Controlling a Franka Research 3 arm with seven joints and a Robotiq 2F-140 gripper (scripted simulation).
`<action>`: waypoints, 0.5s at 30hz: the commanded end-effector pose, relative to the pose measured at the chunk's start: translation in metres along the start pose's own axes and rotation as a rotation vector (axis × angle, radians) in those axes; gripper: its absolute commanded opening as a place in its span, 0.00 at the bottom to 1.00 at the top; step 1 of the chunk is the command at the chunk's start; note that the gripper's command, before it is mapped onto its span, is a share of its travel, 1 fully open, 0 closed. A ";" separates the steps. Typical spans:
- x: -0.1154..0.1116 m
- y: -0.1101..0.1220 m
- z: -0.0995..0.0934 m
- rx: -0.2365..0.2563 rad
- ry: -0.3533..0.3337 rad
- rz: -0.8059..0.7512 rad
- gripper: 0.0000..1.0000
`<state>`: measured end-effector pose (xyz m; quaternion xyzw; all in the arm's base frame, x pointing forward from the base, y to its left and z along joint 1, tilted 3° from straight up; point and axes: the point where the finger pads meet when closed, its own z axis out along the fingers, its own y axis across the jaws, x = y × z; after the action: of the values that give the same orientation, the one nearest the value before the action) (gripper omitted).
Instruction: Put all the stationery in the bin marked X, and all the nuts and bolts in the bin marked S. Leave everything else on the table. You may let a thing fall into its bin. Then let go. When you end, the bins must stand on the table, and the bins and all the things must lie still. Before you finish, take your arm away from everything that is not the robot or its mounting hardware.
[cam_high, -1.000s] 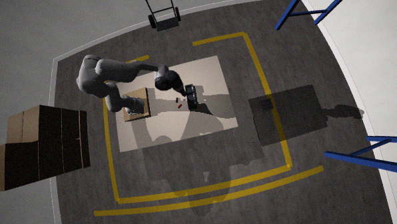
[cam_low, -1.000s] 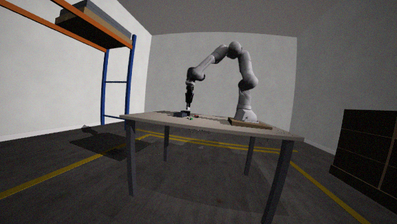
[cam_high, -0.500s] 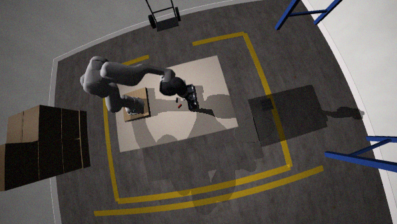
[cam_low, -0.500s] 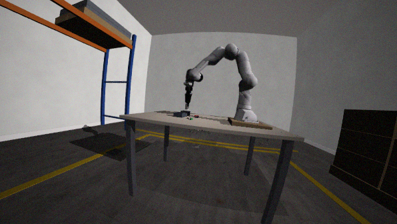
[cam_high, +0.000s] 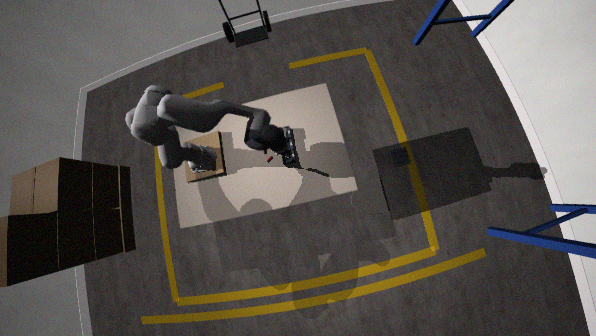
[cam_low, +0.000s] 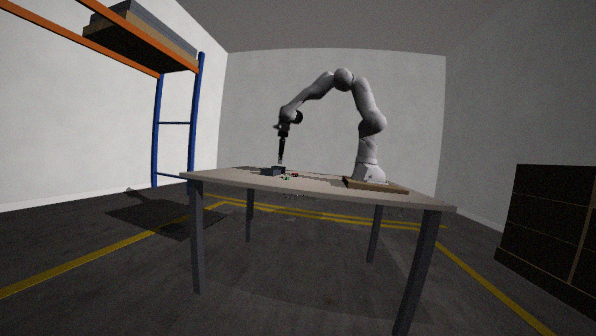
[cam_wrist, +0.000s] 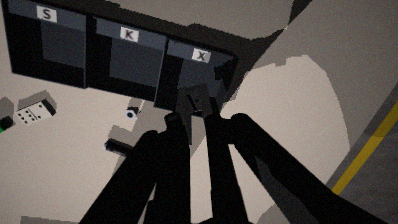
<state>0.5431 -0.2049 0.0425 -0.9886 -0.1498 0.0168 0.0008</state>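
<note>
Three dark bins stand in a row in the wrist view, marked S (cam_wrist: 47, 47), K (cam_wrist: 127, 62) and X (cam_wrist: 192, 70); in the exterior view they show as one dark block (cam_low: 272, 171). My gripper (cam_wrist: 195, 96) (cam_low: 280, 159) (cam_high: 293, 160) is shut on a small grey clip-like thing (cam_wrist: 199, 97) and holds it above the near edge of the X bin. On the table lie a small ring-shaped nut (cam_wrist: 131, 114) and a dark bolt (cam_wrist: 117, 146), both near the K bin. A small red thing (cam_high: 270, 159) (cam_low: 294, 174) lies on the table beside the bins.
A white domino (cam_wrist: 34, 111) and a green die (cam_wrist: 5, 122) lie on the table (cam_low: 320, 190) below the S bin. The arm's base stands on a wooden plate (cam_high: 217, 145). A yellow floor line (cam_wrist: 370, 145) shows past the table edge.
</note>
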 end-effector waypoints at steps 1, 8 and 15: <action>0.000 -0.001 0.000 0.001 -0.005 0.157 0.06; 0.000 -0.001 0.000 0.004 -0.003 0.255 0.06; 0.000 -0.001 0.000 0.006 0.000 0.381 0.06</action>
<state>0.5430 -0.2039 0.0424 -0.9994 -0.0300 0.0151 0.0030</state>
